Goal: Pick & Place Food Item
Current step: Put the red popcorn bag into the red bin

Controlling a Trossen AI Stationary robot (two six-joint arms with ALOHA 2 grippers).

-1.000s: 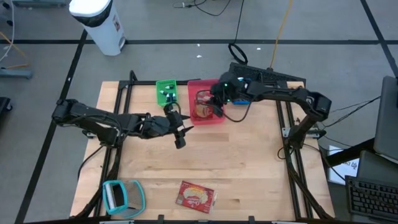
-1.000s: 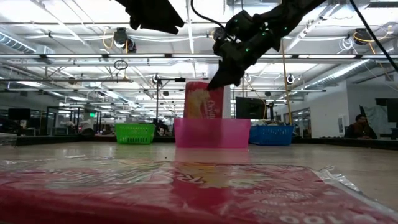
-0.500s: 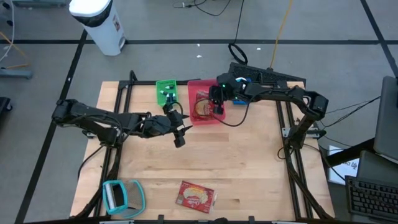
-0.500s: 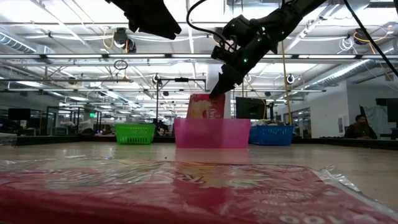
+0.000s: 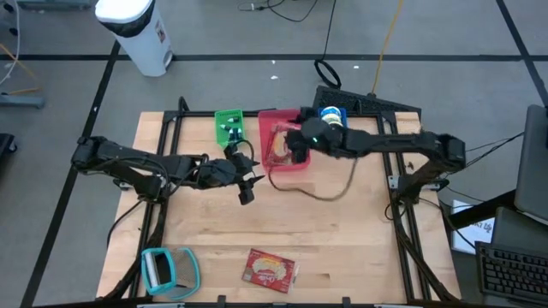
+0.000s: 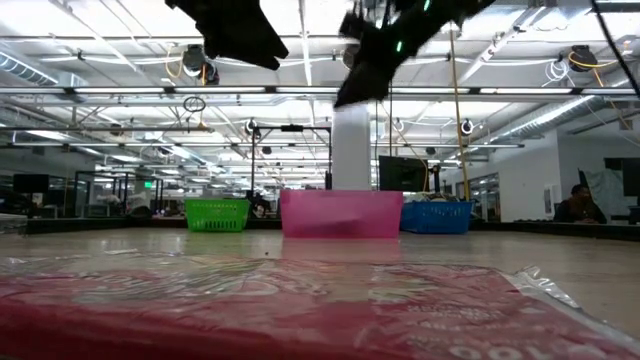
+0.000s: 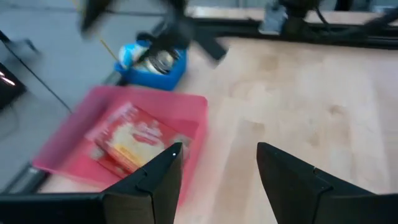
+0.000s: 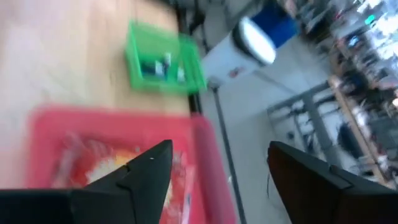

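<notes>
A red food packet (image 7: 134, 140) lies inside the pink bin (image 5: 278, 128) at the table's far middle; in the low view the bin's wall (image 6: 340, 214) hides it. My right gripper (image 5: 293, 147) hovers open above the bin's near right part, with nothing between its fingers (image 8: 217, 168). My left gripper (image 5: 248, 184) hangs open over the wood, to the near left of the bin, and is also empty (image 7: 217, 168). A second red packet (image 5: 270, 268) lies flat near the table's front edge.
A green bin (image 5: 229, 127) stands left of the pink one, and a blue bin (image 5: 330, 115) holding a can stands to its right. A teal and white thing (image 5: 167, 268) lies at the near left corner. Bare wood fills the table's middle and right.
My right gripper has let go of the red packet, which stood upright in the pink bin and has dropped down below the bin's wall. The gripper has risen and rolled, and it is still over the pink bin.
</notes>
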